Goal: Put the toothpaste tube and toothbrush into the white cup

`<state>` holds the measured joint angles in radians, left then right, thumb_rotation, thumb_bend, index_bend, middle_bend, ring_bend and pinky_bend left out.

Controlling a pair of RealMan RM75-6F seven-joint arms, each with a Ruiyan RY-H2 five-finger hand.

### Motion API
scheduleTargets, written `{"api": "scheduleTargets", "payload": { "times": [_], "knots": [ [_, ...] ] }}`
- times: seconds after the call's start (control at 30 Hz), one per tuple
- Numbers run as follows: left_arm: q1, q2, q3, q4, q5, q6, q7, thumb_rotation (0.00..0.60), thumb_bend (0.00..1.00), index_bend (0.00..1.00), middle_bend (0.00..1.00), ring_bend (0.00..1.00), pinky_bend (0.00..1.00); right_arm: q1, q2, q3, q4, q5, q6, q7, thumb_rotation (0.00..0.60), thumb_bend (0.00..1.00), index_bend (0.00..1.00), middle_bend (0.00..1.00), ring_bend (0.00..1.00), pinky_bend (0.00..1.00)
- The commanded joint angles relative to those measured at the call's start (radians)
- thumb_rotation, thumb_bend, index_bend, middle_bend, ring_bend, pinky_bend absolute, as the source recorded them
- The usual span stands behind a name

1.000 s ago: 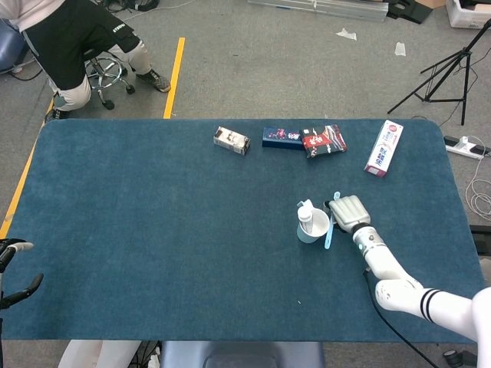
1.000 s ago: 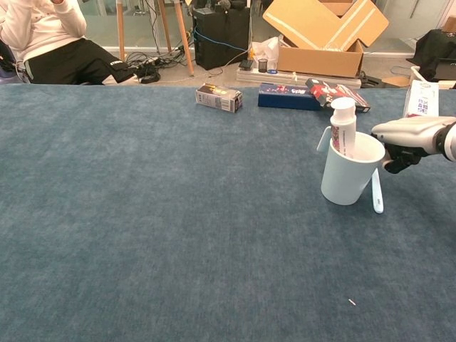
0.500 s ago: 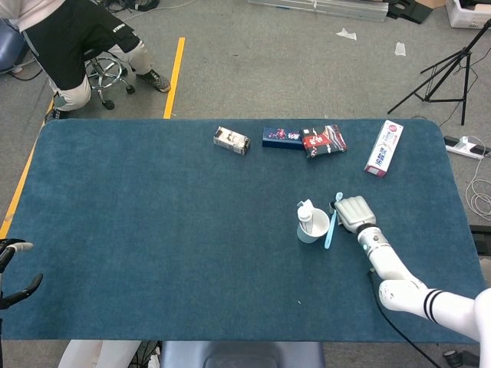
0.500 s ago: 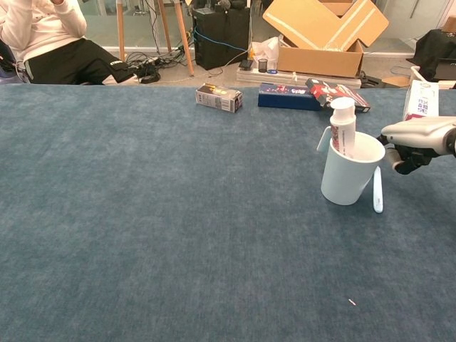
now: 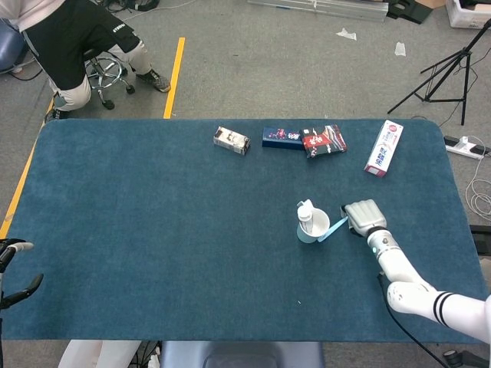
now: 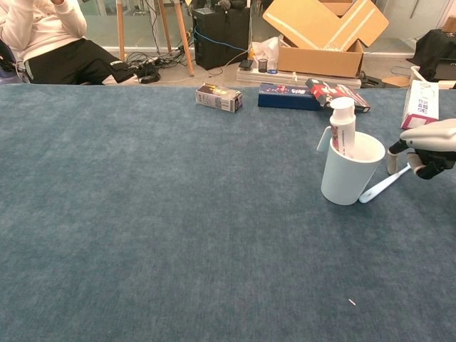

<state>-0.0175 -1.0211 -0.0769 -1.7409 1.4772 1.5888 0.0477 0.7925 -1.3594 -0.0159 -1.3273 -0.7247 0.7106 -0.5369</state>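
Observation:
The white cup (image 5: 313, 228) (image 6: 348, 173) stands upright on the blue table, right of centre. A toothpaste tube (image 5: 307, 211) (image 6: 343, 128) stands in it, cap up. Beside the cup's right side, a light blue toothbrush (image 5: 331, 230) (image 6: 383, 187) slants with its lower end on the cloth next to the cup's base. My right hand (image 5: 364, 217) (image 6: 432, 145) is just right of the cup and pinches the toothbrush's upper end. My left hand (image 5: 15, 270) shows only at the table's near left corner, fingers apart, holding nothing.
Along the far edge lie a small grey box (image 5: 231, 139) (image 6: 218, 97), a dark blue box (image 5: 281, 136), a red box (image 5: 324, 140) and a white carton (image 5: 383, 147) (image 6: 419, 103). A seated person (image 5: 69, 38) is beyond the far left corner, and a tripod (image 5: 445, 69) beyond the right.
My right hand has moved right, away from the cup. The toothbrush, which lay beside the cup pointing to the far edge, now slants with its top pulled to the right.

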Motion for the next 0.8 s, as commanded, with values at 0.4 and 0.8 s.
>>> {"api": "scheduleTargets", "payload": {
  "times": [0.4, 0.8],
  "knots": [
    [-0.003, -0.003, 0.002, -0.001, -0.005, -0.009, 0.013, 0.6, 0.22, 0.33, 0.3, 0.21, 0.27, -0.017, 0.1, 0.012, -0.148, -0.058, 0.098, 0.036, 0.6, 0.88, 0.39, 1.0, 0.98, 1.0],
    [-0.002, -0.001, 0.002, -0.003, -0.004, -0.006, 0.01, 0.6, 0.22, 0.33, 0.3, 0.21, 0.27, -0.101, -0.003, -0.022, -0.04, -0.377, 0.275, 0.072, 0.6, 0.24, 0.41, 1.0, 0.98, 1.0]
  ]
}}
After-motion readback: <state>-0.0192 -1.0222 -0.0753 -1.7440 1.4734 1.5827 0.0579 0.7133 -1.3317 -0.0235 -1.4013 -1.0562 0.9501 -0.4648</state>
